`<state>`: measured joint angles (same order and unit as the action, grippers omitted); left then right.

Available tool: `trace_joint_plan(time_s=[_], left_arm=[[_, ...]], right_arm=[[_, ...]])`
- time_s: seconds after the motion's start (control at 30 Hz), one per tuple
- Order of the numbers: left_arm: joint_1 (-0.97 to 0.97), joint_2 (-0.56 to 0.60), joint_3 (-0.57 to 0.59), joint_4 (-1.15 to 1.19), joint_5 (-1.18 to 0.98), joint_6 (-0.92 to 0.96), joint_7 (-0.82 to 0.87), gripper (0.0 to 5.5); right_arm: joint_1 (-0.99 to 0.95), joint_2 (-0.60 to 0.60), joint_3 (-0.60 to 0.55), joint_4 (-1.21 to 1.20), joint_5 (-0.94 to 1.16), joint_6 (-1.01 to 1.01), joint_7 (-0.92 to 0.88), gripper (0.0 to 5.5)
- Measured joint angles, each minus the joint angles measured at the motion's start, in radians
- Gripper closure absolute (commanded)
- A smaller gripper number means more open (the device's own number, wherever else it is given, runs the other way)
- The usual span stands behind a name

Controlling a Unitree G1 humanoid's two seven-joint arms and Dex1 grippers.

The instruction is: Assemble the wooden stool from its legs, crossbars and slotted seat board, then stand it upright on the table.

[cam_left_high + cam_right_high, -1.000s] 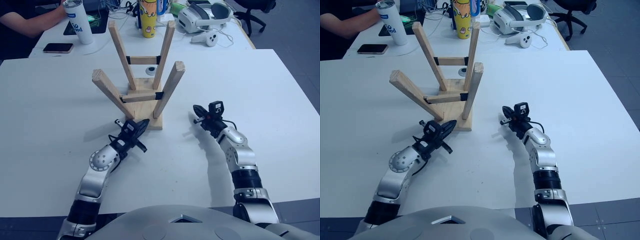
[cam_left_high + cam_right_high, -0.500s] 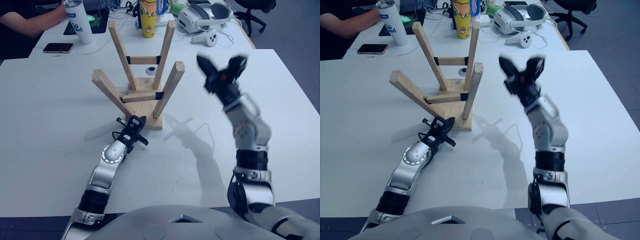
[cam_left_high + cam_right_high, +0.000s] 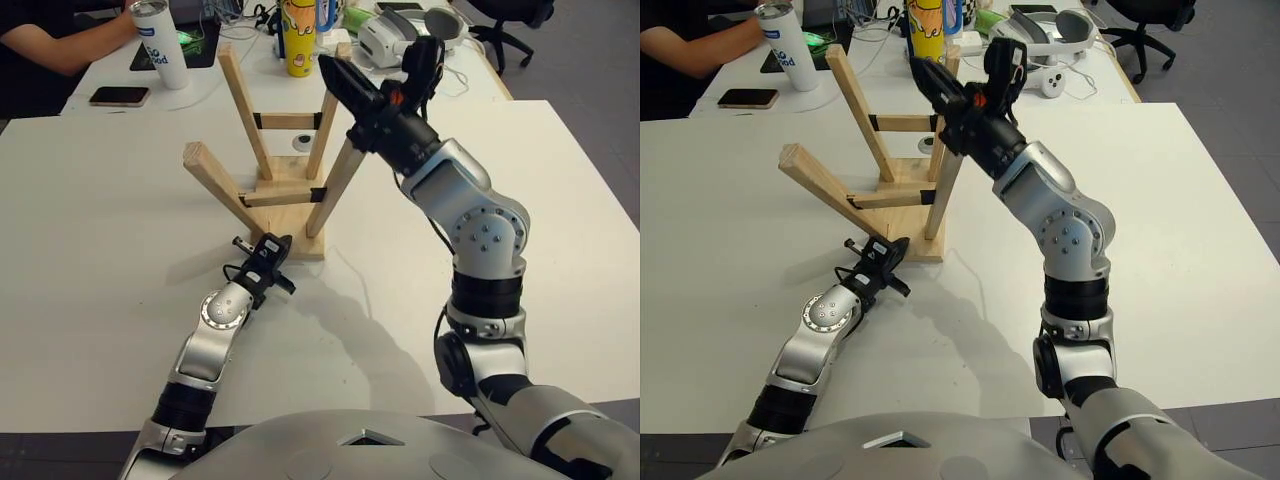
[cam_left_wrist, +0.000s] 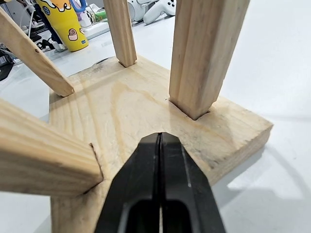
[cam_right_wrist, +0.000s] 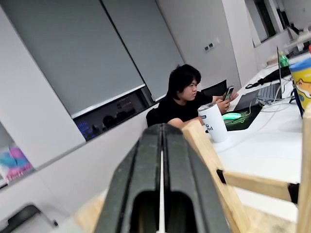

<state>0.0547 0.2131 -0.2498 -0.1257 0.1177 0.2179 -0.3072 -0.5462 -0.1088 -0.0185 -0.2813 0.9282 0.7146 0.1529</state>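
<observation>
- One wooden stool (image 3: 285, 170) lies upside down on the white tabletop (image 3: 560, 200), its single seat board (image 3: 292, 228) flat against the surface.
- Four legs stick up from the board and splay outward: two on the far side (image 3: 243, 100) (image 3: 328, 115) and two on the near side (image 3: 218, 185) (image 3: 338, 178).
- Two crossbars show, one (image 3: 287, 121) joining the far pair of legs and one (image 3: 280, 195) joining the near pair, each with dark ends.
- Left claw (image 3: 274, 246) sits low at the seat board's near edge, its two fingers pressed together and pinching nothing. Its tip is over the board between the near legs.
- Right claw (image 3: 338, 78) is raised above the stool, near the tops of the right-hand legs, with its fingers pressed together and holding nothing.
- Beyond the stool stand one white tumbler (image 3: 160, 42) and one yellow cup (image 3: 297, 38), with one phone (image 3: 118, 96) lying flat.
</observation>
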Motion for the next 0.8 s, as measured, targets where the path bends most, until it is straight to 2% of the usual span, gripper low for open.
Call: trace_joint_plan(time_s=[0.1,0.23,0.37,0.43,0.53,0.63,0.8], left_arm=[[0.003,0.001,0.001,-0.006,-0.001,0.033,-0.001,5.48],[-0.001,-0.004,-0.003,-0.009,-0.017,0.047,-0.003,5.48],[-0.010,-0.003,-0.005,-0.002,-0.019,0.047,-0.005,5.48],[-0.012,-0.002,-0.004,0.001,-0.019,0.047,-0.006,5.48],[-0.013,-0.002,-0.002,0.001,-0.020,0.048,-0.006,5.48],[-0.020,-0.003,-0.003,-0.006,-0.022,0.048,-0.008,5.48],[-0.031,-0.003,0.003,0.013,-0.033,0.078,-0.011,5.48]], right_arm=[[0.035,-0.018,0.013,-0.042,-0.002,-0.004,0.019,5.50],[-0.056,-0.036,-0.033,0.046,-0.049,-0.053,0.058,5.50],[-0.265,-0.072,-0.188,0.017,-0.005,-0.189,0.094,5.50],[-0.341,-0.074,-0.222,-0.026,0.045,-0.210,0.087,5.50],[-0.268,-0.035,-0.155,-0.060,0.062,-0.153,0.044,5.50],[-0.024,-0.007,0.001,0.013,-0.014,-0.027,-0.045,5.50],[0.065,-0.013,0.067,-0.037,-0.130,-0.138,-0.030,5.50]])
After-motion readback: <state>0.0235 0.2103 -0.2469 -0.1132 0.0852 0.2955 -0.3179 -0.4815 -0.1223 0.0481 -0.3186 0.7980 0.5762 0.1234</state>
